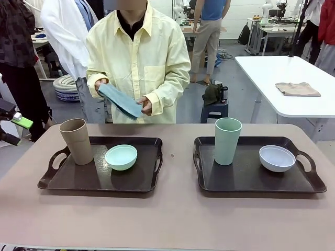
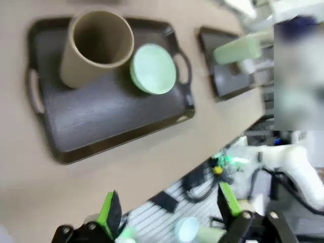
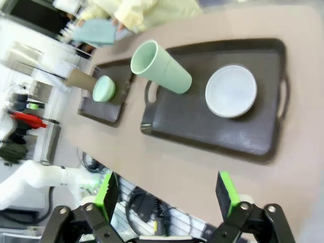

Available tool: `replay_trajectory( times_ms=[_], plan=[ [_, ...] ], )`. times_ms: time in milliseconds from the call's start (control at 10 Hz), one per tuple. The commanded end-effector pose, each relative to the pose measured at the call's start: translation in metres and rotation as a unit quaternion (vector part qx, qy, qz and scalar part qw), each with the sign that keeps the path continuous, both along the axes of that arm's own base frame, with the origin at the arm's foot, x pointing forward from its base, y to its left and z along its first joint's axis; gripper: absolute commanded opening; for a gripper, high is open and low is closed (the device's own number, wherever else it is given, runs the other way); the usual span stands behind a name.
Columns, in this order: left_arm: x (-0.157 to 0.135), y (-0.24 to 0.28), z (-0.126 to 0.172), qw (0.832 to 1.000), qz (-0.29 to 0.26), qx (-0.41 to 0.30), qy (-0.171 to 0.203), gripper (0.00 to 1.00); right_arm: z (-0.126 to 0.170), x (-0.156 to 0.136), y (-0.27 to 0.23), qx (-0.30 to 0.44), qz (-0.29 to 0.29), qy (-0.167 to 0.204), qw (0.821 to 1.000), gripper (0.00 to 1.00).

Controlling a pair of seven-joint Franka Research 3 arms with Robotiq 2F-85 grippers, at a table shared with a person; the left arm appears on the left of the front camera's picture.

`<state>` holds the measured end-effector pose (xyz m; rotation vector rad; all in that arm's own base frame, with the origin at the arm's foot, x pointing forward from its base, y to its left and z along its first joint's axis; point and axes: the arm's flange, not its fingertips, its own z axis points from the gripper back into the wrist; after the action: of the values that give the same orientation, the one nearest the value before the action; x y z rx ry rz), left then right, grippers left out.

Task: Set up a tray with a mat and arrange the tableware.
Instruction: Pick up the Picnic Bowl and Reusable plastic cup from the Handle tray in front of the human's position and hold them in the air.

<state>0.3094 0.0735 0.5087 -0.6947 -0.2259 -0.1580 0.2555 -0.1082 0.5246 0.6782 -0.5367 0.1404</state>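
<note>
1. Beige table (image 1: 172,219), busy lab behind: two dark trays sit side by side. The left tray (image 1: 94,180) carries the tan tumbler (image 1: 76,141) and mint bowl (image 1: 121,157). The right tray (image 1: 246,178) carries the green tumbler (image 1: 227,141) and pale bowl (image 1: 277,158).
2. Across the table a person holds the folded blue mat (image 1: 119,100) in both hands, clear of both trays. Neither tray has a mat under its ware.
3. Your grippers hang with jaws wide and empty. The left gripper (image 2: 168,200) is back from the left tray, the right gripper (image 3: 166,186) back from the right tray.
4. Both tumblers stand tall and look light, so a sideways knock from a finger would likely tip one. The tan one stands just beside the mint bowl.
5. The bowls are shallow and thin-rimmed, so a loose pinch could let one slip or skid across its tray.
6. Reach in while the person's hands bring the mat down and you risk a collision.
</note>
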Motion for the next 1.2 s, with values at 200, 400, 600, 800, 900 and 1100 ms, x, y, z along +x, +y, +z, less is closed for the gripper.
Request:
replay_trajectory(
  times_ms=[200, 400, 600, 800, 900, 1100],
  plan=[
    [-0.007, -0.006, 0.058, 0.98, -0.028, 0.178, -0.081, 1.0, 0.044, 0.028, 0.132, -0.169, 0.028, -0.098, 0.98, 1.0],
    [-0.003, -0.006, 0.091, 0.966, -0.023, 0.222, -0.131, 1.0, 0.055, 0.042, 0.203, -0.206, 0.087, -0.18, 0.958, 1.0],
    [0.006, -0.003, 0.115, 0.955, -0.067, 0.228, -0.177, 1.0, 0.049, 0.066, 0.263, -0.222, 0.179, -0.218, 0.933, 1.0],
    [0.011, -0.003, 0.123, 0.951, -0.076, 0.243, -0.177, 1.0, 0.03, 0.083, 0.312, -0.245, 0.206, -0.166, 0.933, 1.0],
    [0.014, 0.003, 0.123, 0.951, -0.08, 0.243, -0.174, 1.0, 0.024, 0.087, 0.332, -0.258, 0.175, -0.104, 0.944, 1.0],
    [0.016, 0.016, 0.12, 0.955, -0.093, 0.225, -0.169, 1.0, 0.024, 0.092, 0.353, -0.253, 0.153, -0.055, 0.954, 1.0]
  ],
)
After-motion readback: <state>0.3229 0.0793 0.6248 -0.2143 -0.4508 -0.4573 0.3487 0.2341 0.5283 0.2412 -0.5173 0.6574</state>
